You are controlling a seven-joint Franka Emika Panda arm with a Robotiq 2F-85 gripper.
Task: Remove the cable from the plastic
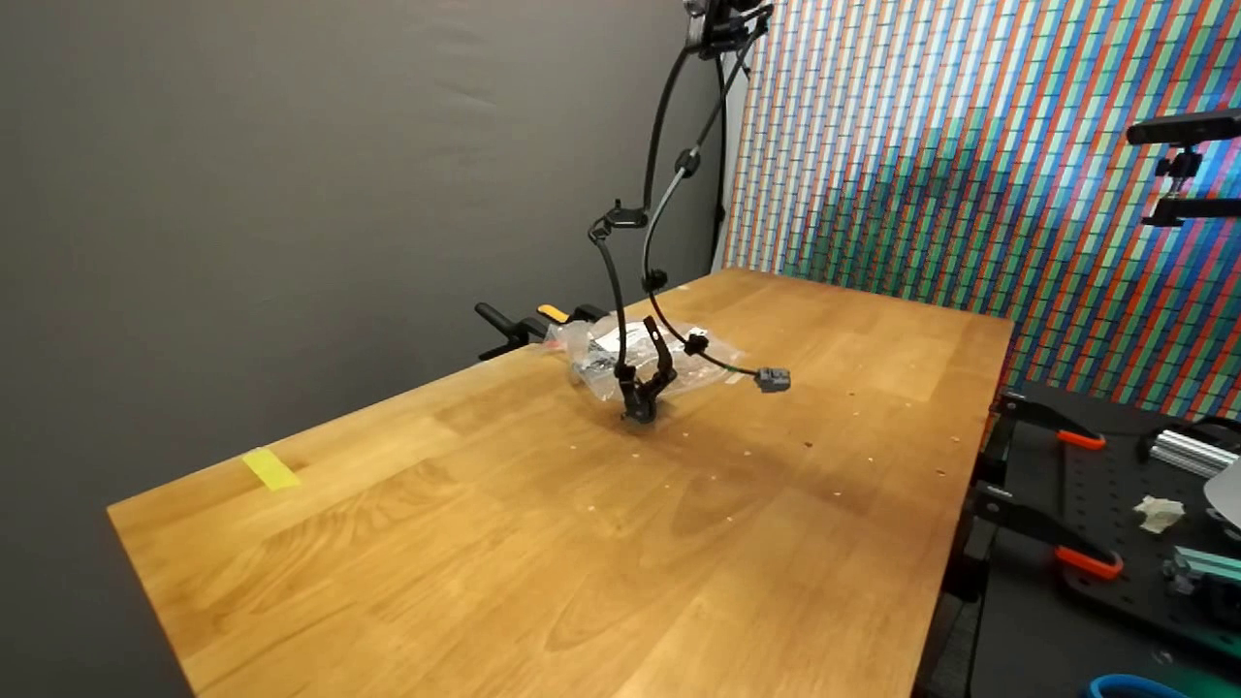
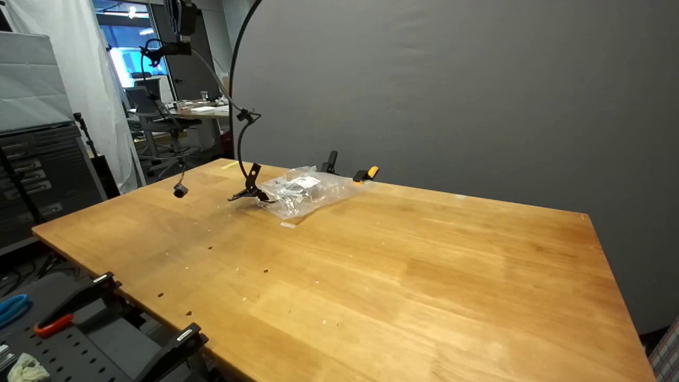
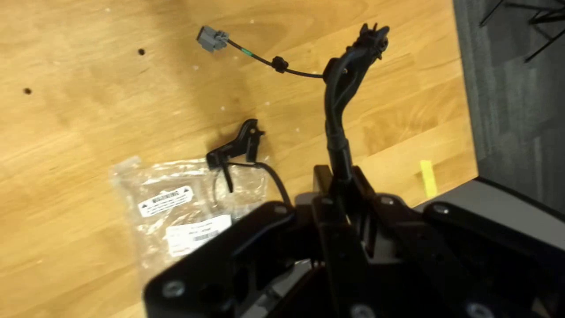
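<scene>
The black cable [image 1: 620, 301] hangs high above the table in both exterior views [image 2: 241, 140]. My gripper [image 3: 342, 176] is shut on a thick part of it, near the top edge of an exterior view [image 1: 722, 34]. A grey connector [image 3: 212, 39] dangles from one branch. A black bracket [image 3: 234, 148] hangs low from another branch, overlapping the edge of the plastic bag [image 3: 159, 229]. I cannot tell whether the bracket touches the bag or table. The clear, crumpled bag with white labels lies flat on the table, also seen in both exterior views [image 1: 713, 368] [image 2: 318, 193].
Black clamps with yellow or orange tips [image 2: 366, 174] grip the table edge behind the bag. Yellow tape [image 1: 271, 468] sticks to the wooden table [image 1: 543, 582]. More clamps [image 1: 1047, 538] and a black perforated board [image 2: 79, 350] stand along the opposite edge.
</scene>
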